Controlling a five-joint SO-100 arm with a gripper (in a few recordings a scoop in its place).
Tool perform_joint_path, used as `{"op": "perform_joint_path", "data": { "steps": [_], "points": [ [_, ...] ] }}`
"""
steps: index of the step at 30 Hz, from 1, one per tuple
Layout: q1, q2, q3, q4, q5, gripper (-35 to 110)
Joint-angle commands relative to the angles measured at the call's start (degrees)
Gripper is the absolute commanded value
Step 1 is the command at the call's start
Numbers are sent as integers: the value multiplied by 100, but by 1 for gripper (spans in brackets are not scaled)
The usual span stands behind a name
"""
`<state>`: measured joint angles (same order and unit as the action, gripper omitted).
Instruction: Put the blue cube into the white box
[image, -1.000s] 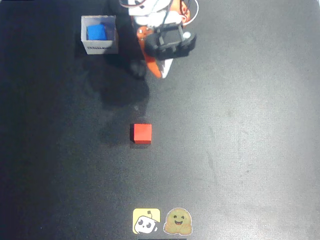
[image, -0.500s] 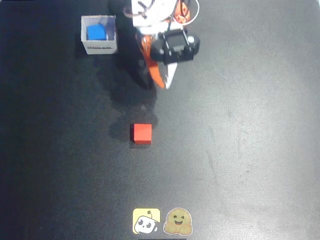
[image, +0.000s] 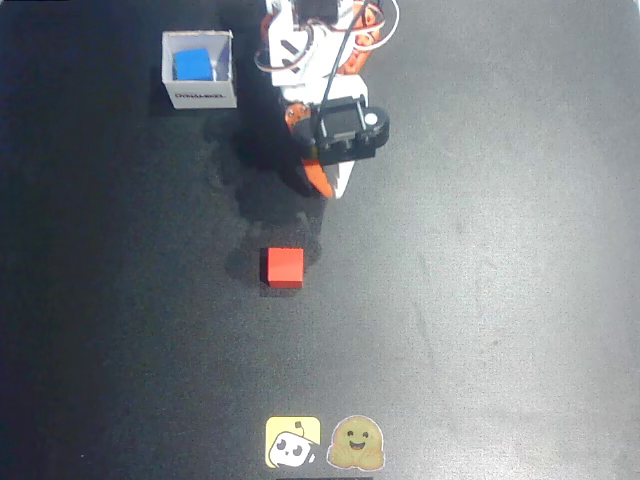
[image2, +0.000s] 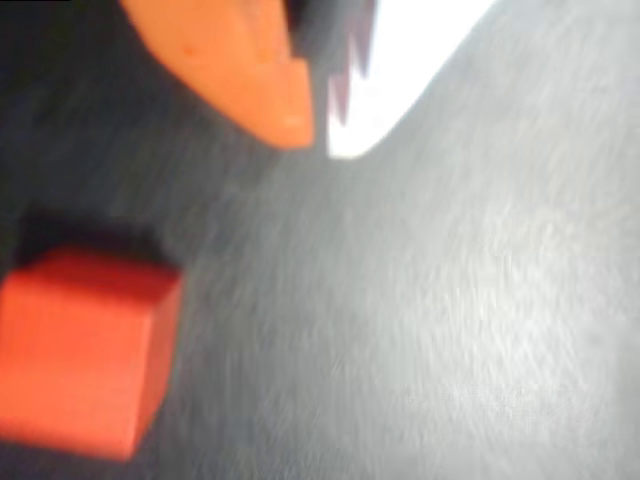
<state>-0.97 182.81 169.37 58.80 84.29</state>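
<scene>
The blue cube (image: 192, 64) lies inside the white box (image: 228, 60) at the upper left of the overhead view; dark lettering shows on the box's near wall. My gripper (image: 330, 190) is well to the right of the box and below it, pointing down the picture. Its orange and white fingers are shut with nothing between them. In the wrist view the gripper (image2: 320, 135) shows its two tips almost touching above the dark table.
A red cube (image: 283, 267) sits on the dark table just below and left of my fingertips; in the wrist view the red cube (image2: 85, 360) is at lower left. Two stickers (image: 324, 442) lie at the bottom edge.
My arm has lowered toward the table, hardly moving sideways. The blue cube and the box have stayed put.
</scene>
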Motion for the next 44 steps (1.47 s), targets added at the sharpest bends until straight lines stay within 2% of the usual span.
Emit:
{"op": "perform_joint_path", "data": {
  "steps": [1,13,44],
  "points": [
    [26,35,-18,343,387,0],
    [44,35,-18,1854,624,0],
    [35,35,-9,1854,633,0]
  ]
}}
